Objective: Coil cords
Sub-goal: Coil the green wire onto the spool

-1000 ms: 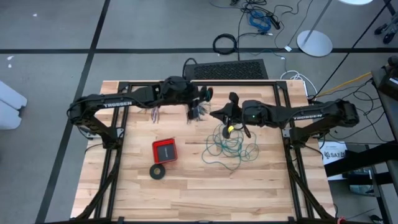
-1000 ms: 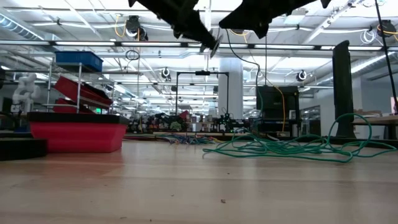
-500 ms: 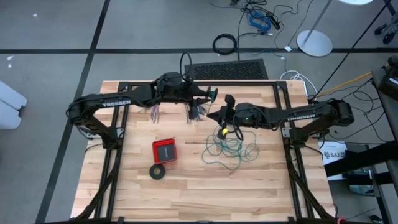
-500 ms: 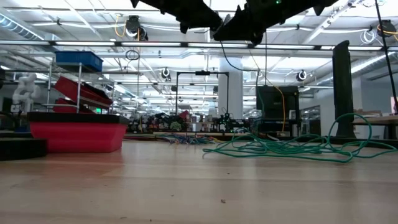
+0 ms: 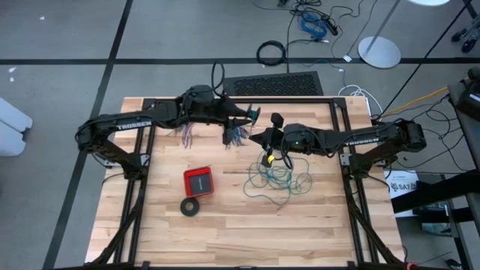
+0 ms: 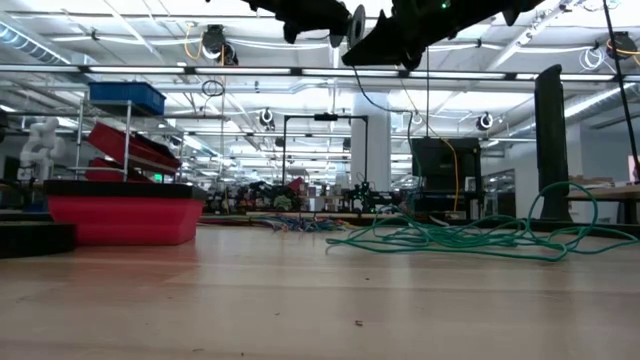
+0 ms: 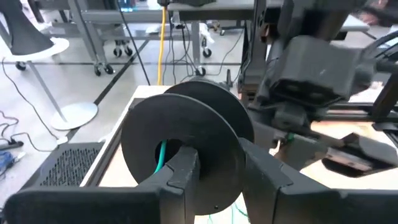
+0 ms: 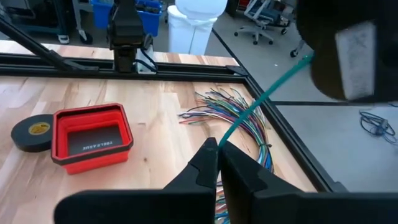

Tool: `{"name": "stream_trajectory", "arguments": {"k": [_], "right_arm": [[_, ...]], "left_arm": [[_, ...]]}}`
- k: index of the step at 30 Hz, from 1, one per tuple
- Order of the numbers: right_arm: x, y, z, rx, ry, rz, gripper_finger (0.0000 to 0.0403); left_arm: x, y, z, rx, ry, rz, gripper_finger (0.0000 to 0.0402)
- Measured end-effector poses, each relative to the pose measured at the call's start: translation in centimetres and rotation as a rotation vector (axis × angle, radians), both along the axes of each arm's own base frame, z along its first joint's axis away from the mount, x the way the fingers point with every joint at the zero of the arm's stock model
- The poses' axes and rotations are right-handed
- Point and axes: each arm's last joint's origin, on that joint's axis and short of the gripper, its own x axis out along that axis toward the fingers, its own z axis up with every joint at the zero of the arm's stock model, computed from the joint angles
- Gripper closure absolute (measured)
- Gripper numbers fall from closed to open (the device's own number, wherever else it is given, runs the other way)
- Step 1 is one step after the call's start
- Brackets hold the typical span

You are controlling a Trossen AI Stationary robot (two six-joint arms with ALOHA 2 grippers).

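A teal-green wire lies as a loose tangle (image 5: pixel 277 178) on the wooden table, right of the middle. One strand (image 8: pixel 264 99) rises to a black two-disc spool (image 7: pixel 186 134) held above the table's far middle. My left gripper (image 5: pixel 250 118) is shut on this spool. My right gripper (image 5: pixel 259 139) hangs just on the near side of the spool and is shut on the strand. In the low view both grippers show at the top, with the spool (image 6: pixel 355 22) between them and the tangle (image 6: pixel 470 236) resting on the table. My left gripper pinches the spool between its two fingers, at the discs' lower part (image 7: pixel 214 186). One finger (image 7: pixel 183 171) lies on the near disc's face by the middle hole, the other (image 7: pixel 264 171) on the far side. The spool is lifted clear, discs on edge. My right gripper pinches the teal strand (image 8: pixel 217 142) at its fingertips, coming roughly level from the table's right. From the fingertips the strand runs straight and taut to the spool (image 8: pixel 345 53). The rest hangs slack toward the tangle on the table.
A fanned bundle of many-coloured wires (image 5: pixel 238 135) lies under the left gripper, with more (image 5: pixel 186 135) farther left. A red tray (image 5: pixel 198 181) and a black tape ring (image 5: pixel 190 207) sit left of the tangle. A small yellow piece (image 5: pixel 268 159) hangs above the tangle.
My left gripper has risen a little with the spool and rolled, so the discs now stand more on edge. My right gripper has moved toward the table's left, farther from the spool, and dropped slightly, keeping hold of the teal strand.
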Motion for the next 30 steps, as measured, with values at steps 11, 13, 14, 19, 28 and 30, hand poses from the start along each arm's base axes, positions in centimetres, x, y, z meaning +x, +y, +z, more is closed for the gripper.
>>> {"name": "stream_trajectory", "arguments": {"k": [11, 13, 14, 19, 28, 30], "right_arm": [[0.0, 0.3, 0.0, 0.002, 0.003, 0.017, 0.0388], [0.0, 0.4, 0.0, 0.002, 0.004, 0.018, 0.0388], [0.0, 0.4, 0.0, 0.002, 0.004, 0.019, 0.0388], [0.0, 0.7, -0.1, 0.004, 0.012, 0.027, 0.0387], [-0.3, 0.9, -1.6, 0.039, 0.027, 0.025, 0.0387], [-0.5, 1.0, -2.3, 0.05, 0.018, 0.021, 0.0387]], "left_arm": [[-1.9, 0.0, 2.2, 0.023, -0.072, 0.021, 0.0304], [-2.1, 0.0, 2.4, 0.025, -0.079, 0.024, 0.0304], [-2.2, 0.0, 2.5, 0.026, -0.081, 0.024, 0.0304], [-2.7, -0.1, 3.0, 0.032, -0.099, 0.028, 0.0304], [-3.8, -0.5, 4.2, 0.045, -0.141, 0.027, 0.0304], [-4.0, -0.6, 4.3, 0.047, -0.147, 0.028, 0.0304]]}}
